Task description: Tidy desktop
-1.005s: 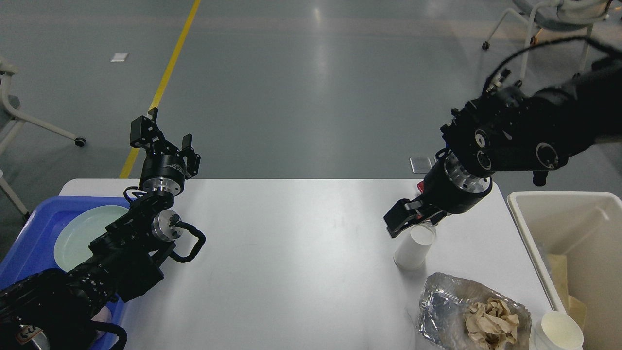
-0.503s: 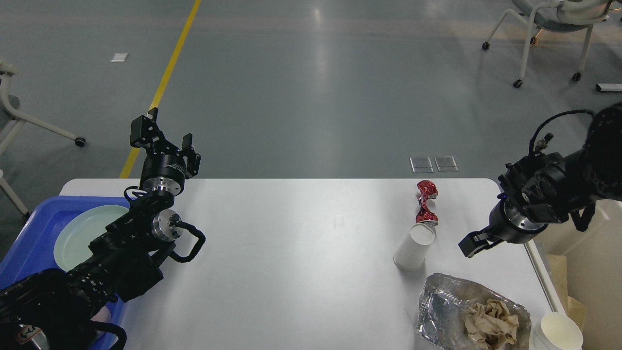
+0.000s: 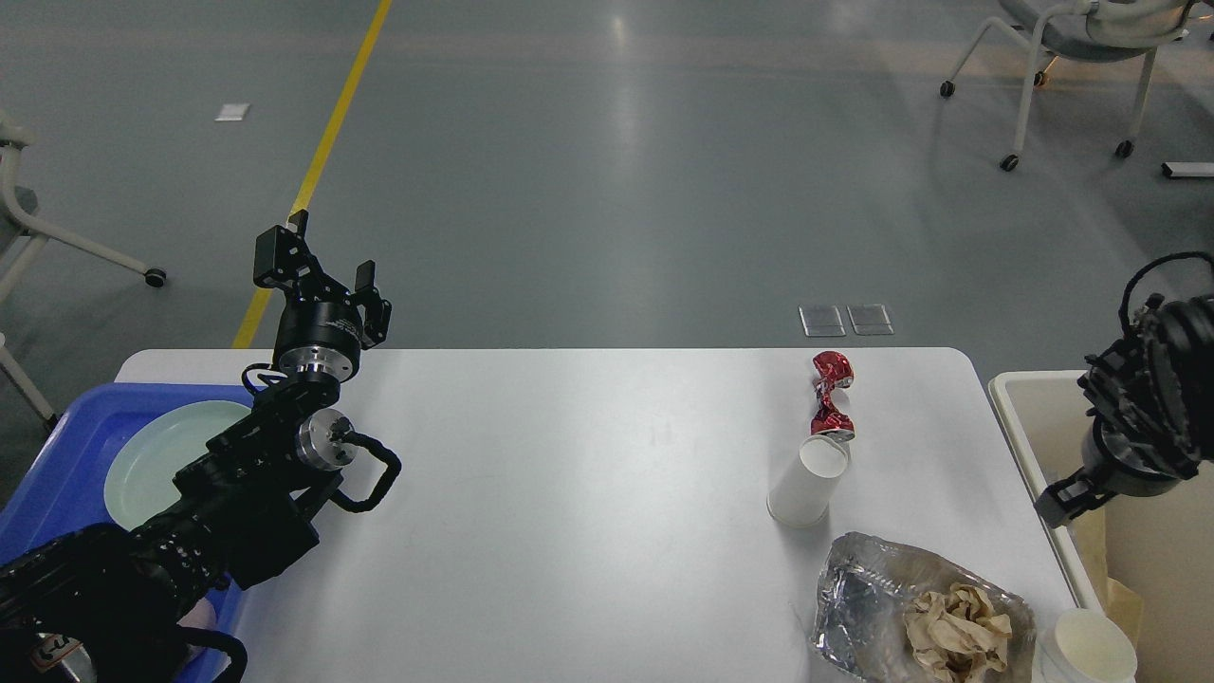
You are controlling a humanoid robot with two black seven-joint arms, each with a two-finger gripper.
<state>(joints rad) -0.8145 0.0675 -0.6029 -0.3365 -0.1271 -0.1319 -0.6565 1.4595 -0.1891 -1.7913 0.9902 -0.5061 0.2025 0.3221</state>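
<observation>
My right gripper [image 3: 1060, 500] has pulled away rightward off the desktop [image 3: 569, 493] and now hangs over the beige bin [image 3: 1029, 391]; I cannot tell its finger spacing. My left gripper [image 3: 322, 261], fingers apart, hasn't moved. The white desktop spans the middle, holding a crushed red can [image 3: 829, 394], white paper cup [image 3: 808, 482] and foil tray [image 3: 873, 593].

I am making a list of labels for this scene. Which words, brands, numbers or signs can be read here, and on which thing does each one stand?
No text can be read with confidence.
Crushed red can: any print is too small and crumpled to read.
Sticker on my left arm, bottom left corner: dark marks, cut off and blurred.
Upright white cup, foil tray, blue tray: no writing visible.
</observation>
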